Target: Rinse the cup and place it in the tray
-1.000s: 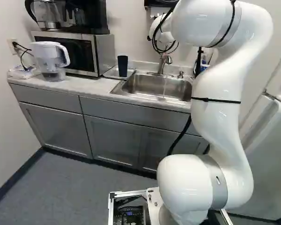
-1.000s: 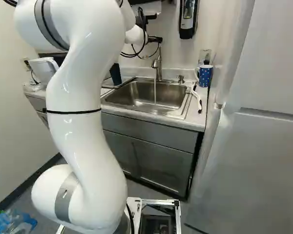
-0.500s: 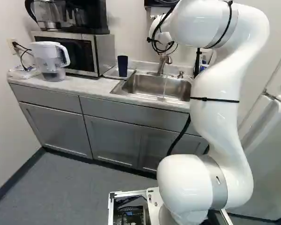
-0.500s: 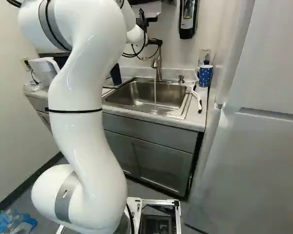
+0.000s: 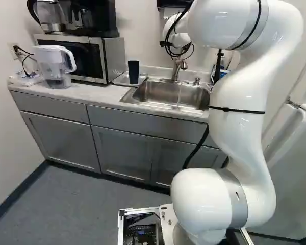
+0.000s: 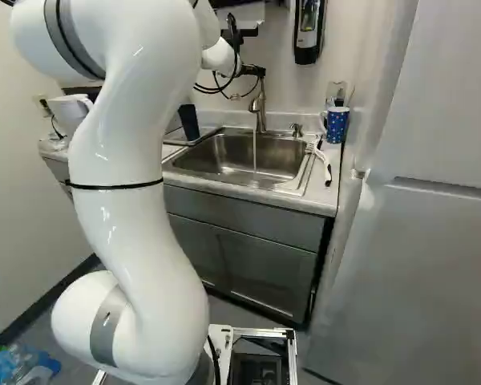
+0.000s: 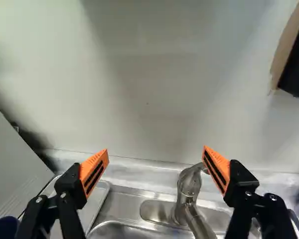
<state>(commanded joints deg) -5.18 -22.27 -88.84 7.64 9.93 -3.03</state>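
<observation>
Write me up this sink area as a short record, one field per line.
gripper: open, facing the wall, nothing between its fingers
dark cup: upright on the tray
tray: beside the sink, on the microwave's side
faucet: running
sink: steel, water stream falling into it
spotted mug: blue, on the counter past the sink's other side
microwave: on the counter, behind the pitcher
pitcher: clear, white-topped

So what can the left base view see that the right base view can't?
Only the left base view: the coffee maker.

Only the right base view: the white-and-black brush beside the sink, and some blue plastic low down.

Both: that sink, the faucet, the dark cup, the white pitcher and the robot's arm.
</observation>
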